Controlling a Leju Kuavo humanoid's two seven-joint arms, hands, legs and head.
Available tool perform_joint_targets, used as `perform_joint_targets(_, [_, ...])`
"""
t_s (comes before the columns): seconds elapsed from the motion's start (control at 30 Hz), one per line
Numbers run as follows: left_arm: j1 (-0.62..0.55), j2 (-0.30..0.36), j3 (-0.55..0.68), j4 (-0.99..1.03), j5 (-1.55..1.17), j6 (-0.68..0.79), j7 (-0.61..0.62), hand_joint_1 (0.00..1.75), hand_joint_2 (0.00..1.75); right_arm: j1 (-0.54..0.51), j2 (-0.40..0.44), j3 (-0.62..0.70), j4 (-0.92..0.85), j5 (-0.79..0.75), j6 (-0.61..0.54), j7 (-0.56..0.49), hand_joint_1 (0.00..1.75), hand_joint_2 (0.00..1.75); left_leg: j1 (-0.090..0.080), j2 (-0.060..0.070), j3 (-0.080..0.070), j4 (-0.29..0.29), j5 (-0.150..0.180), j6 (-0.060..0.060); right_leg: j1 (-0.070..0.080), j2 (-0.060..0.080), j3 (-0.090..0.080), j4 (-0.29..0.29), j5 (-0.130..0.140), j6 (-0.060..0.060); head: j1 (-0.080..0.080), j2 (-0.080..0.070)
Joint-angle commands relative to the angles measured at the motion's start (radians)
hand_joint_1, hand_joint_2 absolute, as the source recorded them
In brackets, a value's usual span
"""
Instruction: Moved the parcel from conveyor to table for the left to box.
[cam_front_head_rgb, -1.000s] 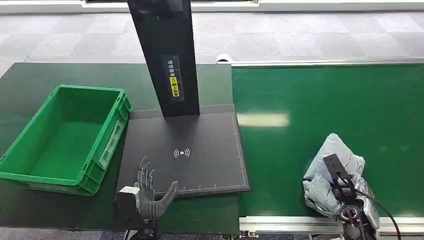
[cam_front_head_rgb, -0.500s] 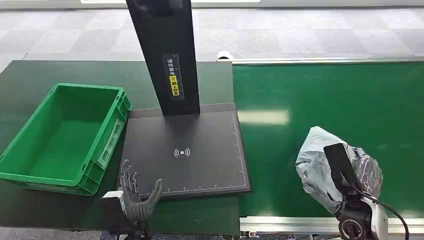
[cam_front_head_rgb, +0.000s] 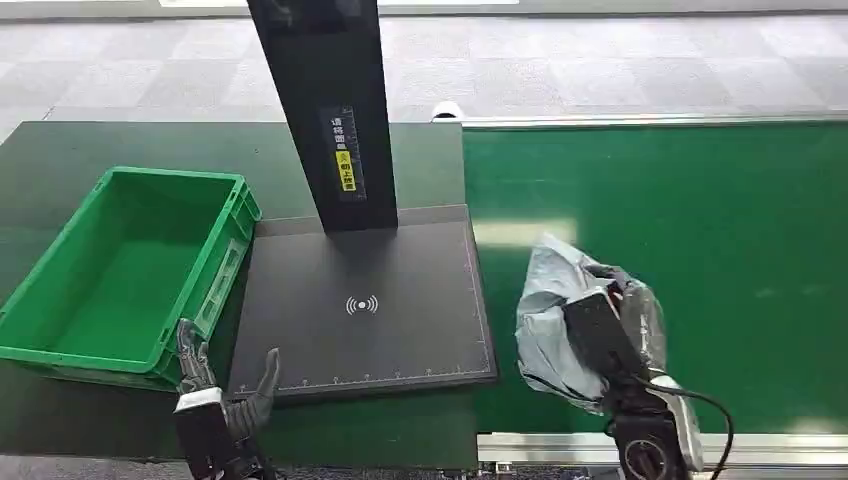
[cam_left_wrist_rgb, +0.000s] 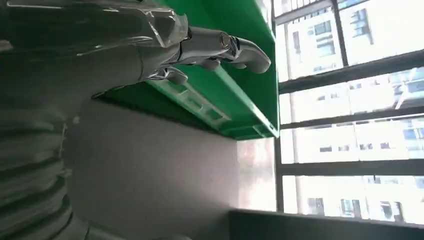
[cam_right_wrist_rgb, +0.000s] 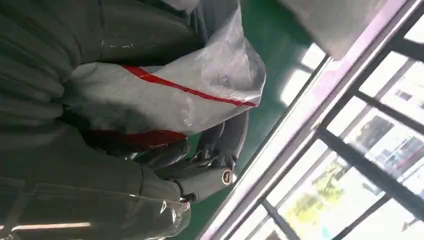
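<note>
Now the right hand (cam_front_head_rgb: 608, 335), clamped on the grey parcel (cam_front_head_rgb: 560, 320), has carried it leftward over the conveyor (cam_front_head_rgb: 720, 220), nearly reaching the worktop (cam_front_head_rgb: 420, 430); the left hand (cam_front_head_rgb: 215, 400) waits spread and empty.

parcel (cam_front_head_rgb: 548, 320): grey, red stripe | crate (cam_front_head_rgb: 120, 270): green | belt (cam_front_head_rgb: 700, 220): green | pad (cam_front_head_rgb: 365, 300): black

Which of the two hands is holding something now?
The right hand: it grips the grey parcel above the conveyor. The left hand holds nothing, fingers spread, near the green box.
</note>
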Motion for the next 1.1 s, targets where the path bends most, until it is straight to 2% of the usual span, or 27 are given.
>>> perform_joint_targets(0.03, [-0.088, -0.024, 0.078, 0.079, 0.000, -0.001, -0.001, 0.00, 1.75, -0.290, 0.141, 0.241, 0.542, -0.021, 0.002, 0.008, 1.75, 1.75, 0.001, 0.009, 0.001, -0.002, 0.002, 0.000, 0.001, 0.007, -0.002, -0.002, 0.005, -0.002, 0.000, 0.000])
perform_joint_targets(0.07, [-0.093, -0.024, 0.078, 0.085, 0.002, -0.001, -0.001, 0.00, 1.75, -0.298, 0.141, 0.241, 0.559, -0.024, -0.005, 0.000, 1.75, 1.75, 0.000, 0.005, 0.002, -0.001, 0.002, 0.000, 0.001, 0.003, 0.000, -0.001, 0.003, -0.001, 0.000, 0.000])
perform_joint_targets(0.27, [-0.131, -0.024, 0.064, 0.130, 0.008, -0.001, -0.001, 0.00, 1.75, -0.299, 0.120, 0.229, 0.543, -0.038, -0.018, -0.004, 1.75, 1.75, 0.000, 0.000, 0.000, 0.000, 0.004, 0.001, 0.000, -0.002, 0.000, -0.001, 0.002, -0.001, 0.000, 0.000])
perform_joint_targets(0.63, [-0.167, -0.024, 0.069, 0.156, 0.011, -0.001, -0.001, 0.00, 1.75, -0.307, 0.119, 0.220, 0.533, -0.030, -0.064, -0.024, 1.75, 1.75, 0.000, -0.001, -0.002, 0.000, 0.005, 0.000, 0.000, -0.003, -0.002, -0.001, 0.003, -0.002, 0.000, 0.000])
perform_joint_targets(0.83, [-0.185, -0.024, 0.061, 0.179, 0.008, -0.001, -0.001, 0.00, 1.75, -0.324, 0.144, 0.281, 0.500, -0.039, -0.015, -0.100, 1.75, 1.75, 0.000, 0.001, -0.003, 0.000, 0.004, 0.001, 0.000, -0.001, -0.003, 0.000, 0.003, -0.002, 0.000, 0.000])
perform_joint_targets(1.1, [-0.187, -0.024, 0.034, 0.194, 0.013, -0.001, -0.001, 0.00, 1.75, -0.310, 0.146, 0.331, 0.454, -0.015, -0.012, -0.105, 1.75, 1.75, 0.000, -0.001, -0.003, 0.001, 0.004, 0.000, 0.000, -0.003, -0.003, 0.000, 0.002, -0.001, 0.000, 0.000])
